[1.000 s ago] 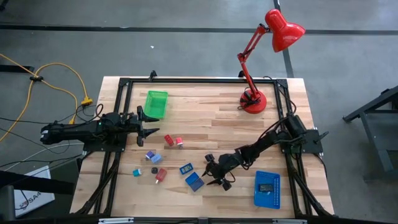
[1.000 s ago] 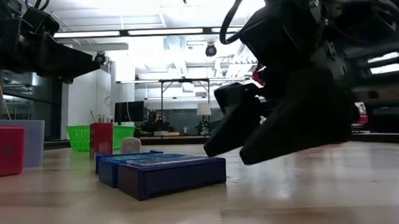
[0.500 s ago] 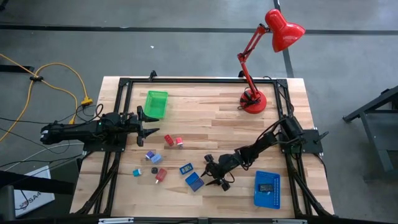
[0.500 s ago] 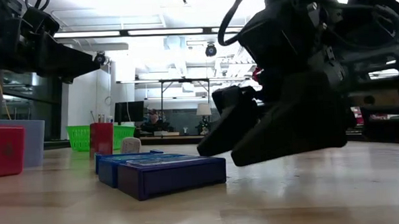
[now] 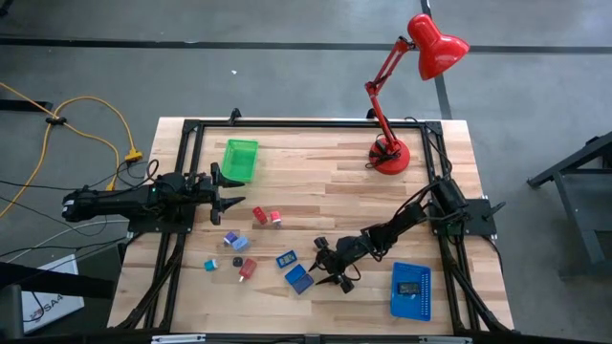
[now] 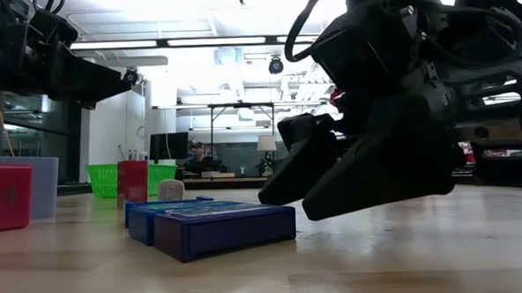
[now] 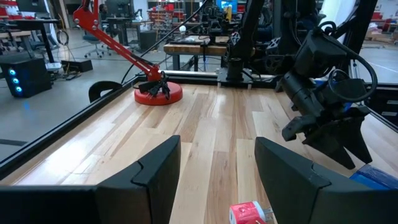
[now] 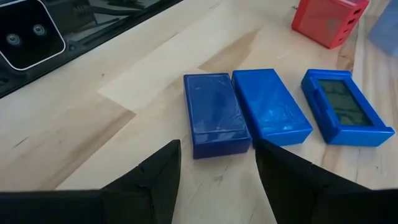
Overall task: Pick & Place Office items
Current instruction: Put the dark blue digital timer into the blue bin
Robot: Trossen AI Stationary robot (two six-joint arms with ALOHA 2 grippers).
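Note:
The office items lie scattered on the near-left half of the table. Two blue blocks point(image 5: 298, 278) lie side by side, also in the right wrist view point(image 8: 216, 124). Beyond them are a blue framed piece point(image 8: 345, 115), red blocks point(image 5: 260, 215), a lilac block point(image 5: 229, 239), a teal piece point(image 5: 210, 263) and a black piece point(image 5: 238, 262). My right gripper point(image 5: 321, 267) is open and low over the table, just right of the blue blocks, its fingers point(image 8: 155, 180) pointing at them without touching. My left gripper point(image 5: 229, 194) is open and hovers at the left edge, with a red item point(image 7: 249, 213) just below it.
A green tray point(image 5: 240, 159) stands at the far left. A blue perforated tray point(image 5: 411, 290) with a dark item on it lies at the near right. A red desk lamp point(image 5: 390, 153) stands far right. Bare wood lies across the table's middle and far side.
My right gripper has edged slightly toward the blue blocks, staying low and open. Nothing on the table has shifted.

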